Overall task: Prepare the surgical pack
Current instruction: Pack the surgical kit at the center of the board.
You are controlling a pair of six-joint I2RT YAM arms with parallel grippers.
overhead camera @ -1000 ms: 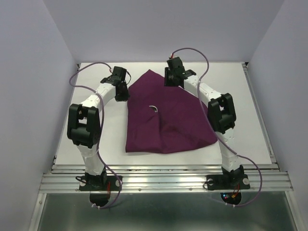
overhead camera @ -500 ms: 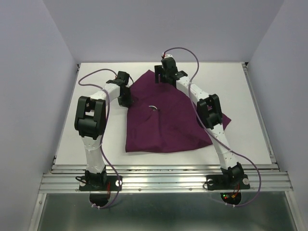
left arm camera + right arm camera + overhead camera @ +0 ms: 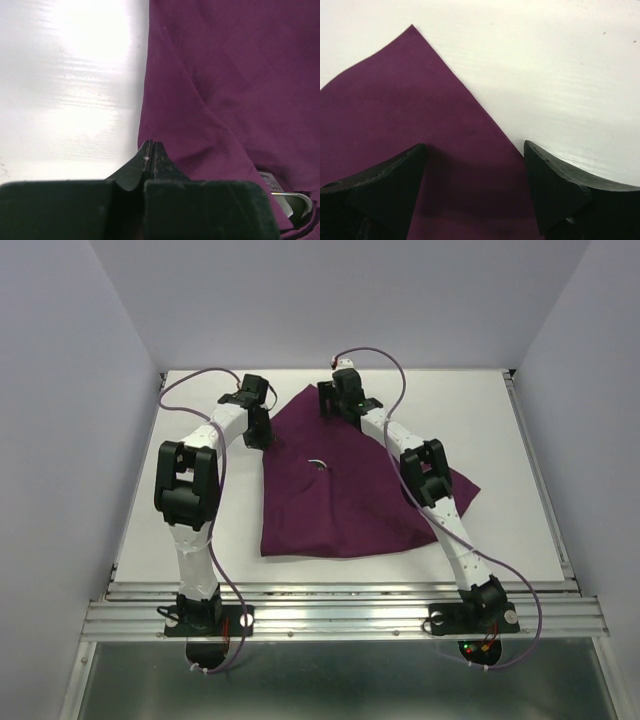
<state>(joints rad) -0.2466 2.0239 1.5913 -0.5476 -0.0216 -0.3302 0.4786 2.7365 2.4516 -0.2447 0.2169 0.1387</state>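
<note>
The surgical pack [image 3: 340, 510] is a large deep-purple cloth lying spread over the middle of the white table [image 3: 500, 430], one pointed corner at the far side. My right gripper [image 3: 335, 408] hangs open just above that far corner. In the right wrist view the cloth [image 3: 395, 100] runs between the wide-apart fingers [image 3: 555, 190] of my right gripper [image 3: 475, 150], and nothing is gripped. My left gripper [image 3: 259, 433] is at the cloth's left edge. In the left wrist view my left gripper [image 3: 151, 145] is shut, its tips at the cloth's [image 3: 225, 75] border with no fabric seen between them.
A small shiny metal piece [image 3: 318, 463] shows on the cloth near its middle. In the left wrist view a steel and white edge [image 3: 295, 200] peeks from under the cloth at the lower right. Grey walls close in the table on three sides.
My right gripper opened and moved left to the cloth's far corner. The cloth's right flap now lies out on the table. My left arm shifted slightly along the cloth's left edge.
</note>
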